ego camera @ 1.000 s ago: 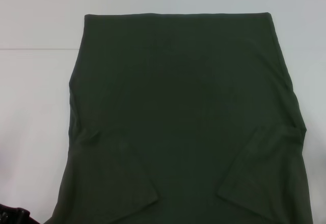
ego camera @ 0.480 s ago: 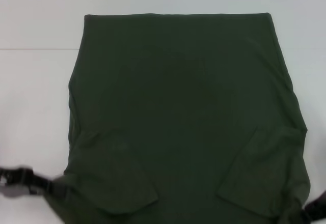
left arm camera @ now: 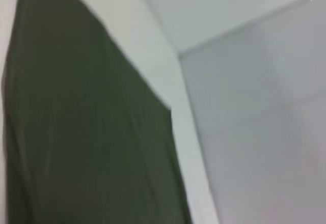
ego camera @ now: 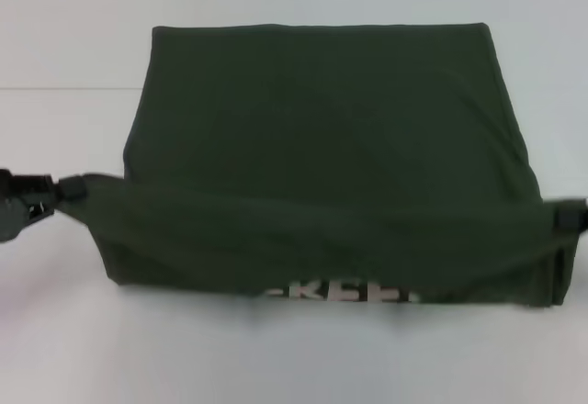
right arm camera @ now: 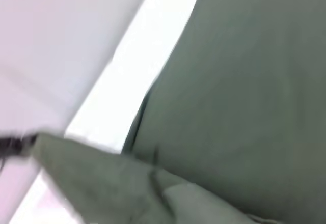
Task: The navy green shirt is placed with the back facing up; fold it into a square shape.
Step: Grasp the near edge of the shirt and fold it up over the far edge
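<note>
Claws (ego camera: 57,190) (ego camera: 568,213) on one shirt (ego camera: 322,138)

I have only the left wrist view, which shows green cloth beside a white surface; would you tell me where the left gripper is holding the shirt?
Observer: In the head view the left gripper holds the navy green shirt at its near left corner, raised off the table.
Operator: Thank you; is the right side held too?
Observer: Yes, the right gripper holds the opposite corner, with the edge taut between them.
Operator: Does anything show underneath?
Observer: Cream lettering shows under the raised fold.
</note>
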Controlling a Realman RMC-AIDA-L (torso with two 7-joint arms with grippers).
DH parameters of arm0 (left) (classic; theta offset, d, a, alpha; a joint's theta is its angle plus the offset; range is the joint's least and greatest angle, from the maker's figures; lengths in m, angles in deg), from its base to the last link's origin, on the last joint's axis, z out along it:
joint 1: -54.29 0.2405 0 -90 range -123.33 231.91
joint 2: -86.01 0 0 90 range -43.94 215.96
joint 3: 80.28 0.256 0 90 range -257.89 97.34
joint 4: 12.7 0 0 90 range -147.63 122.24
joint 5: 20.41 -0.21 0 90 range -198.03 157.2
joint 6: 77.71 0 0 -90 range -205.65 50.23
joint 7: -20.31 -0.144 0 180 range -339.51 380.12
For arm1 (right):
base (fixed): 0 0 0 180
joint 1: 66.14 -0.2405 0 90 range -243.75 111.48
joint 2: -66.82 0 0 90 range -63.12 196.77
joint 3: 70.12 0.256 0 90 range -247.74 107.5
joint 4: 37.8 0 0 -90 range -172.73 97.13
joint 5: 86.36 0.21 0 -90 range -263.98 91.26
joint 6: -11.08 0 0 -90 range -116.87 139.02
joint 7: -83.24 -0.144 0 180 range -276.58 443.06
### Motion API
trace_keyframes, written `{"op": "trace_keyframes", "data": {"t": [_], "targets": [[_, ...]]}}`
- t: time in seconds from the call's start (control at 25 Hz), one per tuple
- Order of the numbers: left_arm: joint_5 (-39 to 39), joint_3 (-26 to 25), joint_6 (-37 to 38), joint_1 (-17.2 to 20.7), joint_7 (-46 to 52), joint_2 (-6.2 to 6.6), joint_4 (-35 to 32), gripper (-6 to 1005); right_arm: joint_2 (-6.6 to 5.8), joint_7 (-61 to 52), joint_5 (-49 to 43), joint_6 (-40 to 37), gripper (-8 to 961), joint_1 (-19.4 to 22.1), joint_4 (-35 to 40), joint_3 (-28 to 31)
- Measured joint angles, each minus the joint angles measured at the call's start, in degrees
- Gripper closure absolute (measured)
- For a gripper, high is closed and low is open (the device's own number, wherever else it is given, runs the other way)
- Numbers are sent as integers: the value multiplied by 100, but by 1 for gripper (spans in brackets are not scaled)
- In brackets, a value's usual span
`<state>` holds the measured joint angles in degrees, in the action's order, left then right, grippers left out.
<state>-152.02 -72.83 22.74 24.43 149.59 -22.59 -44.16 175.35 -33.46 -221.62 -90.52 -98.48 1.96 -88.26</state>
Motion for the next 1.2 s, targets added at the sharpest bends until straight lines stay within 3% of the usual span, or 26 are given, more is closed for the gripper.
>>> {"op": "trace_keyframes", "data": {"t": [0.2, 0.48, 0.8, 1.2], "targets": [[534, -11, -612, -8, -340, -283, 216, 949, 65, 120, 656, 878, 895, 71, -406, 2], [960, 13, -1378, -169, -937, -713, 236, 948, 472, 521, 897, 2004, 895, -44, -579, 2], [1223, 25, -2022, -368, -1504, -963, 304, 948, 699, 856, 1345, 2919, 894, -87, -622, -28], [1453, 39, -2688, -743, -2109, -1111, 439, 948, 856, 1238, 1675, 3609, 892, -248, -651, -35]]}}
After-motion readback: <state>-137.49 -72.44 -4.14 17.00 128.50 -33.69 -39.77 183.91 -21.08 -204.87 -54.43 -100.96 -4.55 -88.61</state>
